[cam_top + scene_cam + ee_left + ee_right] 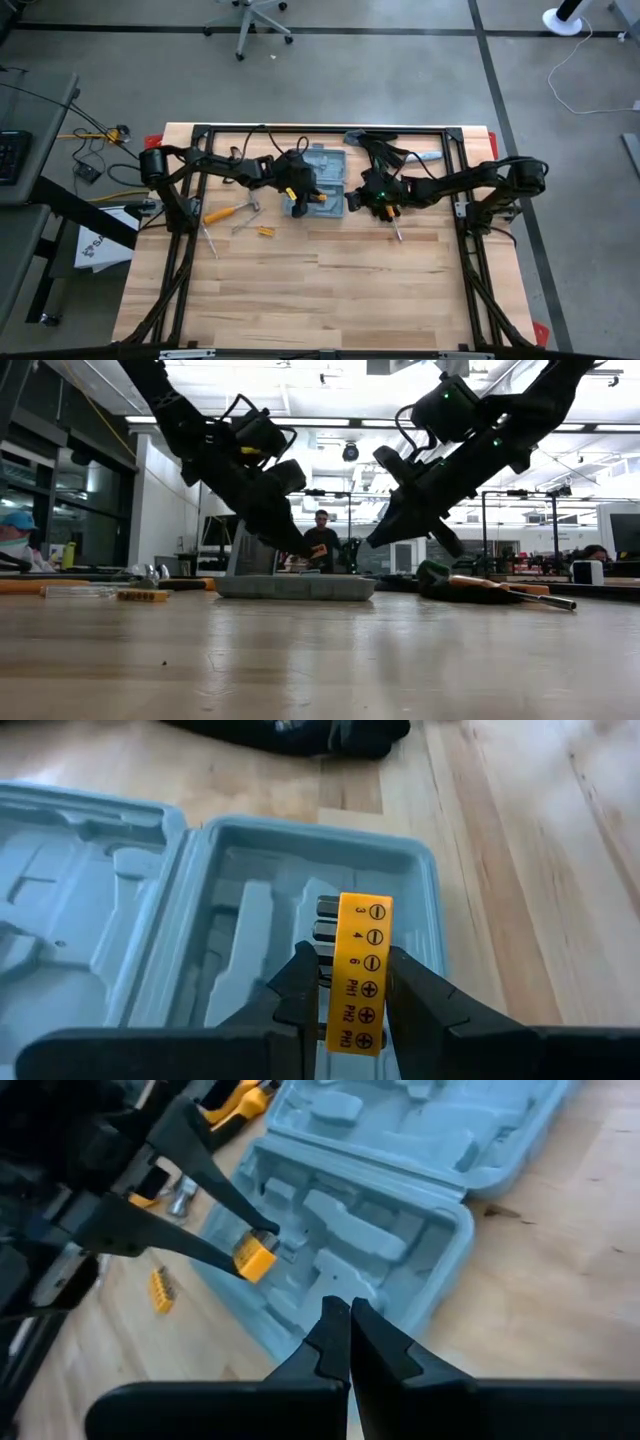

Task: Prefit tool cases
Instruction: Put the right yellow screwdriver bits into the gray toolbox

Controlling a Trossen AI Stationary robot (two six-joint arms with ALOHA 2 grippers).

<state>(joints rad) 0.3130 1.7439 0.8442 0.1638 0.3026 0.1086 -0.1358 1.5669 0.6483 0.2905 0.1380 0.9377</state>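
Two hands over open tool case (320,180): left hand (352,982) grasping yellow bit holder (360,970); right hand (350,1325) clenched, empty.

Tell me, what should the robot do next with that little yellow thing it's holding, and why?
Probably lower it a bit into the open tool case. The left gripper is shut on the yellow bit holder, which hangs just above the case's moulded slots, so it is not seated yet. The right gripper waits shut at the case's edge, out of the way.
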